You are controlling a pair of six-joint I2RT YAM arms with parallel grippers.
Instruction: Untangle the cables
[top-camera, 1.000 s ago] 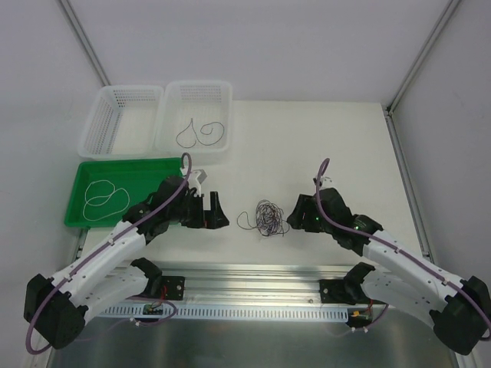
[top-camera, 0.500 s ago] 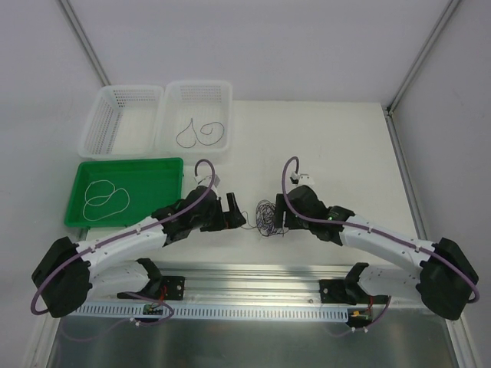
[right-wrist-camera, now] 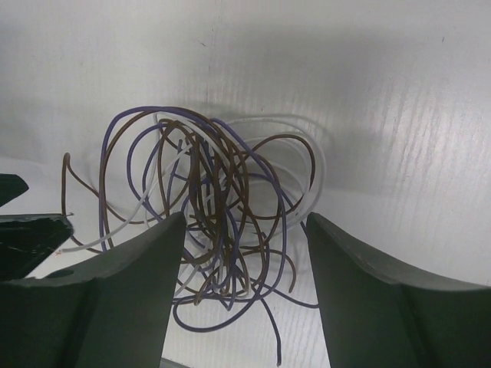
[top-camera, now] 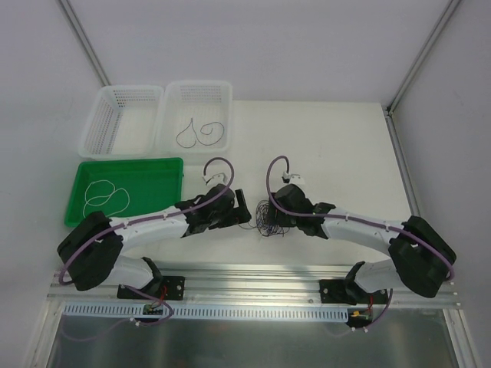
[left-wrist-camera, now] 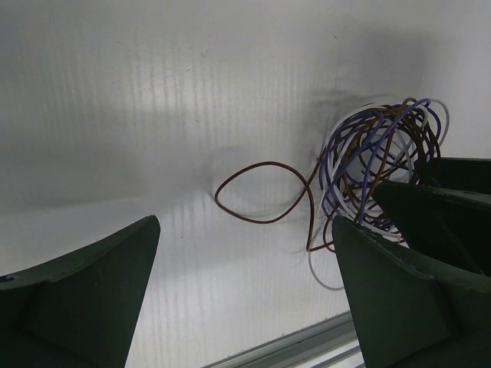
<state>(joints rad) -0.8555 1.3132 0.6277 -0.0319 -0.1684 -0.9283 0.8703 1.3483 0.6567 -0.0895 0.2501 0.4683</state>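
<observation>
Both arms stretch low and inward from the near edge, wrists nearly meeting at mid-table. The left end effector (left-wrist-camera: 245, 227) stands wide open and holds nothing; a brown loop (left-wrist-camera: 261, 192) lies on the table ahead of its gap. The right end effector (right-wrist-camera: 245, 221) is open too, its fingers straddling the cables (right-wrist-camera: 205, 222) – a purple, brown and white tangle lying between the two tools. The table (top-camera: 322, 146) is white. Far left sit a green tray (top-camera: 170, 163) holding a white strand (top-camera: 103, 198) and two white baskets – one (top-camera: 199, 83) holding a dark strand (top-camera: 201, 133).
</observation>
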